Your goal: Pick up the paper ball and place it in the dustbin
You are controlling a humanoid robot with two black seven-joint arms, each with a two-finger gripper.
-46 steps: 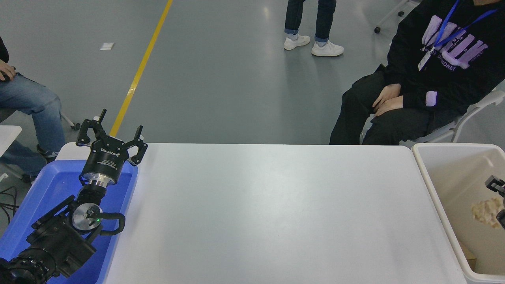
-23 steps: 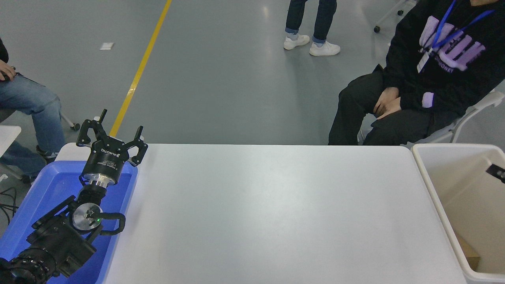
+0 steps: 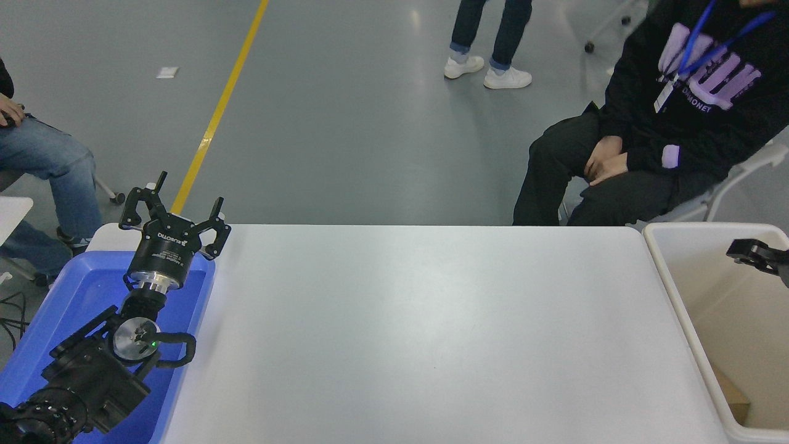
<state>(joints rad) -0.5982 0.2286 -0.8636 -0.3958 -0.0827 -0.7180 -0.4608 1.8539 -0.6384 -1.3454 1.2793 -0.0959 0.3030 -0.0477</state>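
I see only one fingertip of my right gripper point(image 3: 759, 255), above the dustbin point(image 3: 669, 279) off the table's right edge; its spread I cannot tell. Left gripper point(image 3: 173, 209) rests spread and empty at the far-left corner. Paper ball unseen.

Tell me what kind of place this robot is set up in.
Probably an industrial hall or robot lab: grey painted floor with a yellow line, a white table, and seated people watching.
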